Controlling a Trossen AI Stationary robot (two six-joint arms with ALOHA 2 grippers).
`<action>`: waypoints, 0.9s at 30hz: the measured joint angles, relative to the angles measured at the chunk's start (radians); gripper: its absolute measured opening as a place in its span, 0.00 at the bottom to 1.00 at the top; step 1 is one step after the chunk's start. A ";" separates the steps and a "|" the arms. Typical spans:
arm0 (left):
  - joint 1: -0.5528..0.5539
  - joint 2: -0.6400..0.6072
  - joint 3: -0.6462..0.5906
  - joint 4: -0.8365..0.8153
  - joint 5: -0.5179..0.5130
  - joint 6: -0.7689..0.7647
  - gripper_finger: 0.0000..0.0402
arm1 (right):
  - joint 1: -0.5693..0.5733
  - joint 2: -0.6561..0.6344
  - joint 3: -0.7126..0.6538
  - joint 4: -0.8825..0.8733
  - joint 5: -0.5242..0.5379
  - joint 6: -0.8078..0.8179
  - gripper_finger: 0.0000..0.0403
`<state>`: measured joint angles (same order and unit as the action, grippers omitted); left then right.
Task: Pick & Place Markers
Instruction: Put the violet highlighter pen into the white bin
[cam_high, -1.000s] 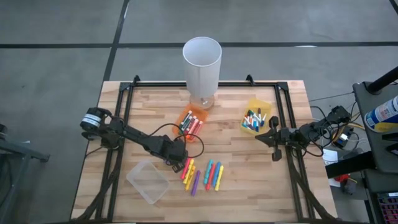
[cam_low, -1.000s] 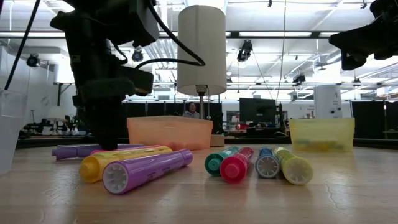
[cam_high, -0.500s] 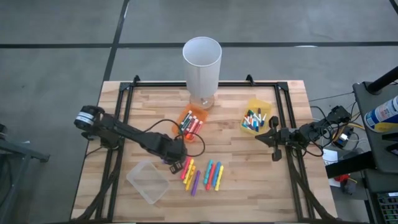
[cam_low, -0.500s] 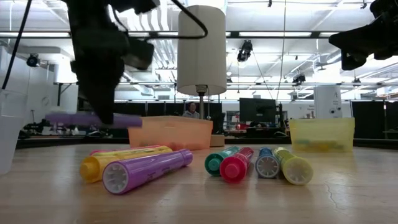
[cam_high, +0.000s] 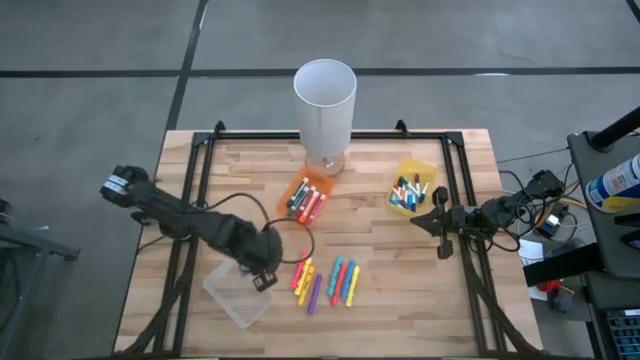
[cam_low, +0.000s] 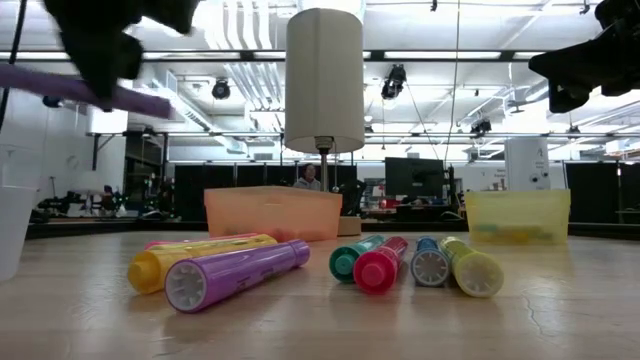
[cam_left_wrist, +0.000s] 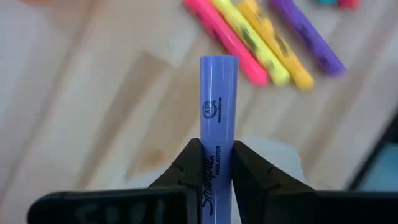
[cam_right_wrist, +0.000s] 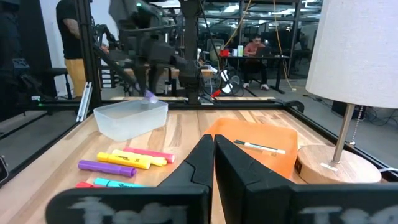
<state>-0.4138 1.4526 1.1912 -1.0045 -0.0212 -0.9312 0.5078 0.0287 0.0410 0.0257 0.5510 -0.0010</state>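
Observation:
My left gripper (cam_high: 263, 277) hangs above the table by the far right corner of a clear bin (cam_high: 238, 292), shut on a lavender marker (cam_left_wrist: 217, 106). Several more markers (cam_high: 325, 282) in pink, yellow, purple, blue and teal lie on their sides on the wood in the middle of the table. In the low view the lavender marker (cam_low: 90, 90) is high above them. My right gripper (cam_high: 428, 222) waits raised at the table's right side, shut and empty (cam_right_wrist: 213, 155). My left gripper pinches the lavender marker's printed barrel (cam_left_wrist: 217, 152) between its two fingers (cam_left_wrist: 189, 163), at about mid-length. The fingers come steeply from above and lie across the marker. The marker is lifted clear of the table, nearly level, with one end a little higher.
An orange bin (cam_high: 308, 198) and a yellow bin (cam_high: 412, 190), each holding several markers, stand toward the far side. A tall white cylinder on a wooden base (cam_high: 325, 100) stands at the far middle. A black frame (cam_high: 200, 180) runs along the table's left, right and far sides.
My left gripper has risen from the table with the lavender marker and moved toward the table's left and near edges, toward the clear bin. The marker, which lay on the wood beside the pink one, is now lifted clear and stays nearly level.

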 joint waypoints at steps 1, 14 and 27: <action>-0.022 -0.006 0.000 -0.010 0.012 -0.015 0.12 | 0.000 0.000 0.000 0.000 0.000 0.000 0.02; -0.246 -0.009 -0.033 -0.036 -0.016 -0.168 0.12 | 0.000 0.000 0.000 0.000 0.000 0.000 0.02; -0.277 -0.007 -0.149 0.007 0.038 -0.164 0.17 | 0.000 0.000 0.000 0.000 0.000 0.000 0.02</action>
<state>-0.6910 1.4452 1.0426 -0.9976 0.0164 -1.0950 0.5077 0.0288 0.0410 0.0257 0.5510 -0.0010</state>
